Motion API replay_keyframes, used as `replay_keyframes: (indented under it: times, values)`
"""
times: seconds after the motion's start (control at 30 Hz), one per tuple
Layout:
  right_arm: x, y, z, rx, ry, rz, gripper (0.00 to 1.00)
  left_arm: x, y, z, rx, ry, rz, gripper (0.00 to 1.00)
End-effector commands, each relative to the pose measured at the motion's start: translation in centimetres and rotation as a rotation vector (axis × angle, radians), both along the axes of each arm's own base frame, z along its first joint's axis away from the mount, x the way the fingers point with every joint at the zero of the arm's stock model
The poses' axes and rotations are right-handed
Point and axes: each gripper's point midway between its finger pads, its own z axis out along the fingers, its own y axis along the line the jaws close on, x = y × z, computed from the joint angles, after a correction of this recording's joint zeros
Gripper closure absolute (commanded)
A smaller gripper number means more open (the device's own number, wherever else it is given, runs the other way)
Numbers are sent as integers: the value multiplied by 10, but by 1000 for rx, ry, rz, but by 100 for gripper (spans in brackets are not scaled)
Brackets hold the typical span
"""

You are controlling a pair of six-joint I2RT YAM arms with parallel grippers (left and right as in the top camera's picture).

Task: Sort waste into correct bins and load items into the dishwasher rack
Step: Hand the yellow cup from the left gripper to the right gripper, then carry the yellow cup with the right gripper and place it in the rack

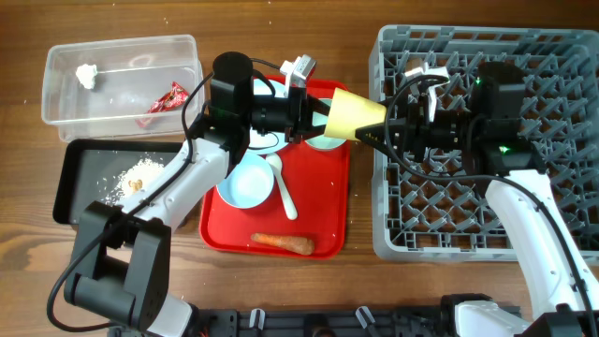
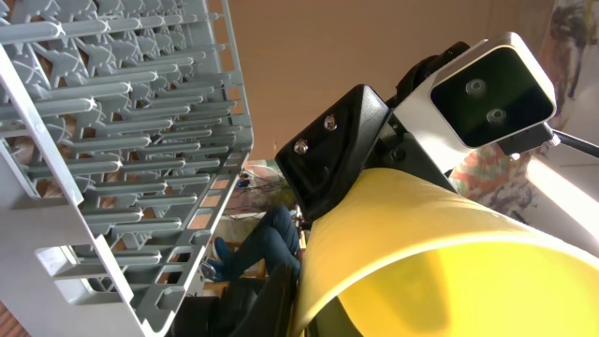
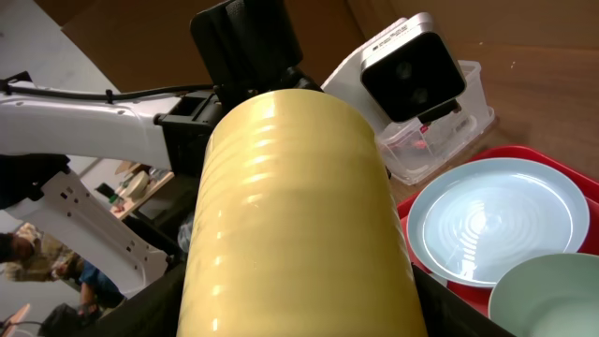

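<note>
Converging level, fingers (image 1: 316, 114) at yellow cup (image 1: 356, 114)

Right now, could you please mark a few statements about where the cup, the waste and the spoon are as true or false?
1. The cup hangs in the air between the left gripper and the right gripper. True.
2. Crumbs lie in the black tray. True.
3. The carrot lies in the black tray. False: it lies on the red tray.
4. The spoon stands in the rack. False: it lies on the red tray beside a bowl, outside the rack.
5. The wrapper is in the tub. True.
</note>
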Motion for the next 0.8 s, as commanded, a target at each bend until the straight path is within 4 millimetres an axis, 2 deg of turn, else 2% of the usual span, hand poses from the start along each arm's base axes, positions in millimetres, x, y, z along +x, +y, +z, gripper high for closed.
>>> replay_keyframes:
  times: [0.0,0.03,0.1,0.17,0.27,0.33,0.5,0.63,0.77]
  values:
    - [-8,5,9,33,-18,66,37,7,1,10,-2,-20,47,95]
    - [-8,5,9,33,-18,66,37,7,1,10,-2,-20,47,91]
    - [-8,5,9,33,-19,66,37,7,1,10,-2,-27,47,73]
    - [-8,5,9,33,-18,66,38,8,1,10,-4,-42,47,65]
    - [-8,5,9,33,-17,65,39,5,2,10,-12,-99,25,65]
    - [-1,4,5,12,11,22,43,8,5,10,-12,-114,34,62]
    - [12,0,-3,-28,42,-59,44,21,23,3,6,-135,81,59]
    - [28,-7,-13,-81,74,-168,44,34,46,-17,62,-114,144,59]
    - [41,-14,-22,-131,81,-258,45,48,72,-48,173,-92,243,58]
